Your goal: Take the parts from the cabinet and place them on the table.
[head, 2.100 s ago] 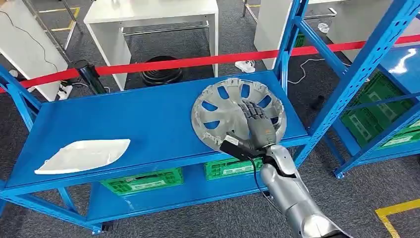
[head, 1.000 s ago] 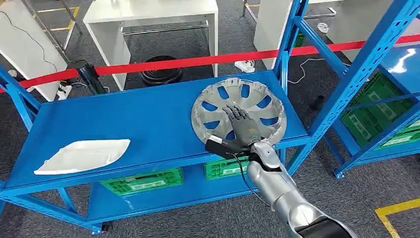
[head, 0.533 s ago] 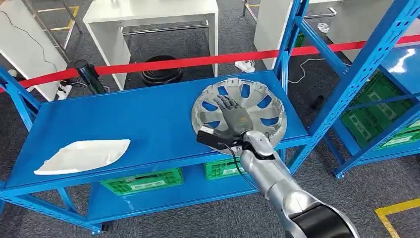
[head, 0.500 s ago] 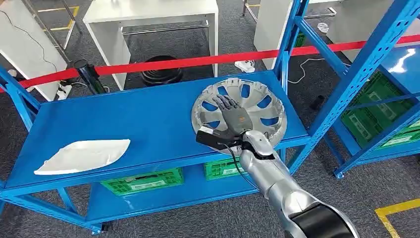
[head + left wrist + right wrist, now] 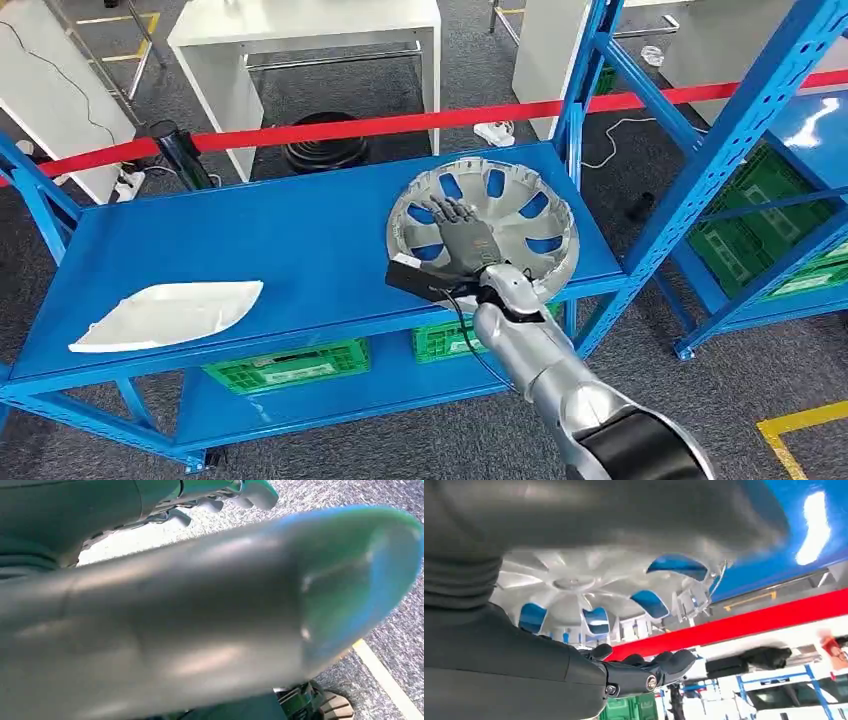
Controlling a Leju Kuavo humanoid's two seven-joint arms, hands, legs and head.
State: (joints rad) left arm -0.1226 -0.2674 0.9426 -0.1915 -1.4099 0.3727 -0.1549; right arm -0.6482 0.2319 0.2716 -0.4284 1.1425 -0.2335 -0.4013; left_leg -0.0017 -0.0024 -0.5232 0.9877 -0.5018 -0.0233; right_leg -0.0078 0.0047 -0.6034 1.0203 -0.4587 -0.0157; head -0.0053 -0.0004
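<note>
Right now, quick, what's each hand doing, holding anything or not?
Left hand: in the left wrist view, cannot be told, the blurred thumb hides it.
Right hand: open, fingers spread over the wheel cover, holding nothing.

Right hand (image 5: 462, 240) flat over hubcap (image 5: 484, 232), fingers spread, nothing gripped, palm over left-centre of hubcap. Blue shelf (image 5: 300, 240) under both. White part (image 5: 165, 312) on same shelf, well apart, far left of hand. Red tape (image 5: 380, 125) beyond hand.
</note>
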